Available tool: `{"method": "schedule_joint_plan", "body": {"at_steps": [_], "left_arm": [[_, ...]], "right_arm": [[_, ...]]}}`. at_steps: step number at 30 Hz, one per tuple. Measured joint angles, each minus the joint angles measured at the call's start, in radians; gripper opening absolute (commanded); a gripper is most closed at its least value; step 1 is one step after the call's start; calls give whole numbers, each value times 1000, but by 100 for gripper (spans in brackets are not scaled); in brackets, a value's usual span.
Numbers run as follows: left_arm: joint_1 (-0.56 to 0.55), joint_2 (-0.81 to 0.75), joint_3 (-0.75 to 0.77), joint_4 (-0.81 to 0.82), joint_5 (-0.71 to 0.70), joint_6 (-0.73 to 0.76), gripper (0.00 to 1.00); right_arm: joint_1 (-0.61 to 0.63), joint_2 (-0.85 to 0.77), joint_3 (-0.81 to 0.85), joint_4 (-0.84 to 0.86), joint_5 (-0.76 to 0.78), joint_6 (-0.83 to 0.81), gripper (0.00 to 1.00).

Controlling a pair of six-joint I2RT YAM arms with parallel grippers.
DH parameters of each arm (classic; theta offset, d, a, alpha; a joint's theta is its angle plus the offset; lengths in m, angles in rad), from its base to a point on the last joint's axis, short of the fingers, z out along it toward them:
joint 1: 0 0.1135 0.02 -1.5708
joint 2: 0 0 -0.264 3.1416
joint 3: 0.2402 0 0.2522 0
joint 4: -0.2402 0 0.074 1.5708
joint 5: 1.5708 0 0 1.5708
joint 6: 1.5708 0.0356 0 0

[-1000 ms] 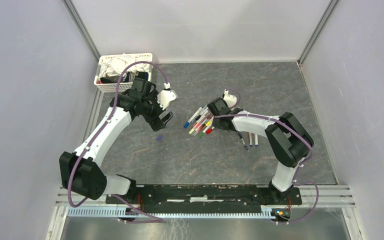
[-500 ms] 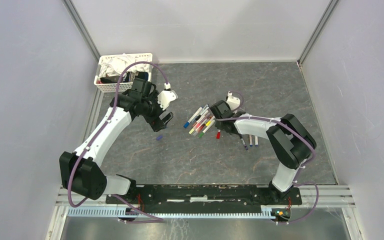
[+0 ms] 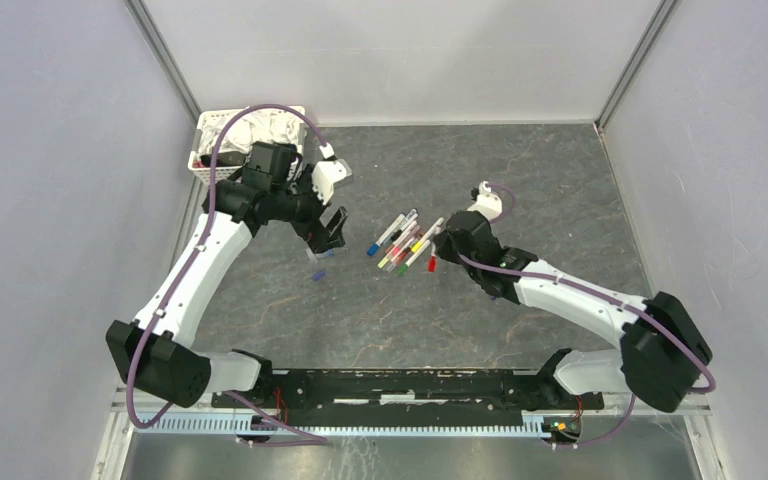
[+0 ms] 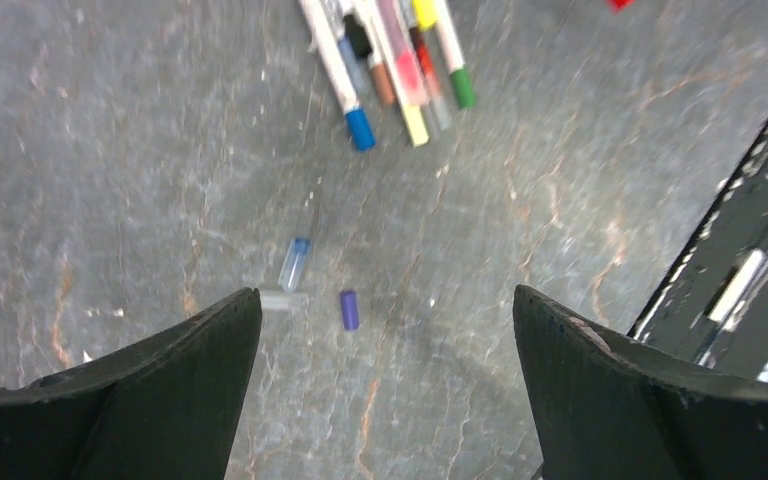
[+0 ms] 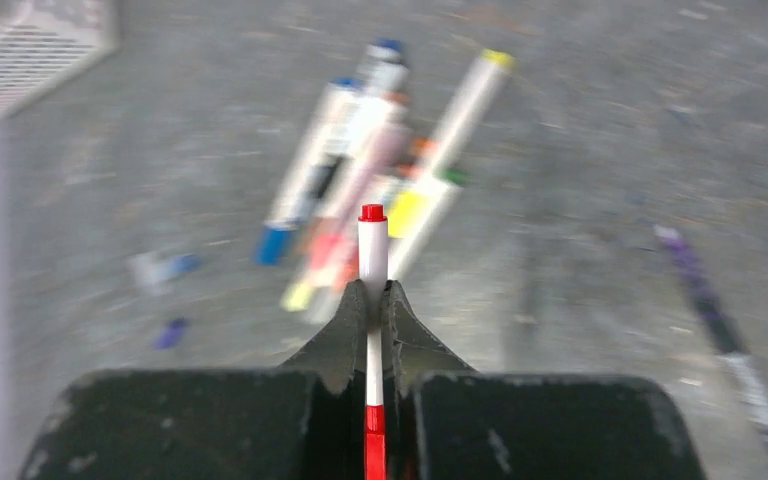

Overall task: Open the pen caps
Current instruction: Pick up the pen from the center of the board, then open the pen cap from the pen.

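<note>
Several pens [image 3: 403,240] with white barrels and coloured ends lie in a loose pile mid-table; they also show in the left wrist view [image 4: 390,60] and the right wrist view [image 5: 375,150]. My right gripper [image 3: 440,248] [image 5: 373,292] is shut on a red-ended pen [image 5: 372,245] and holds it just right of the pile. My left gripper [image 3: 330,235] [image 4: 385,300] is open and empty above loose pen caps: a purple cap [image 4: 349,310] [image 3: 317,275], a blue-tipped clear cap [image 4: 295,262] and a pale cap [image 4: 280,300].
A white slatted basket [image 3: 210,172] of cloths stands at the back left, beside my left arm. A purple pen [image 5: 705,290] lies apart, right of the pile. The black base rail [image 3: 400,385] runs along the near edge.
My right gripper has pulled the red-ended pen out of the pile and lifted it, the arm swinging out to the right. My left gripper rose slightly and stays open.
</note>
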Motion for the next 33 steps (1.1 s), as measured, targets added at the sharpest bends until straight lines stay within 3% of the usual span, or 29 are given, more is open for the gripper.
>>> {"method": "schedule_joint_plan", "body": {"at_steps": [5, 10, 22, 25, 33], "left_arm": [[0, -29, 51, 3, 161, -61, 100], [-22, -58, -67, 56, 324, -153, 99], [-60, -38, -128, 158, 464, -305, 89], [-62, -24, -128, 169, 464, -306, 80], [-62, -11, -128, 175, 448, -306, 39]], "right_arm": [[131, -49, 94, 136, 2, -22, 0], [222, -48, 140, 286, -2, -40, 0], [338, 31, 237, 344, 48, -92, 0], [349, 35, 246, 345, 68, -102, 0], [360, 35, 246, 344, 118, -111, 0]]}}
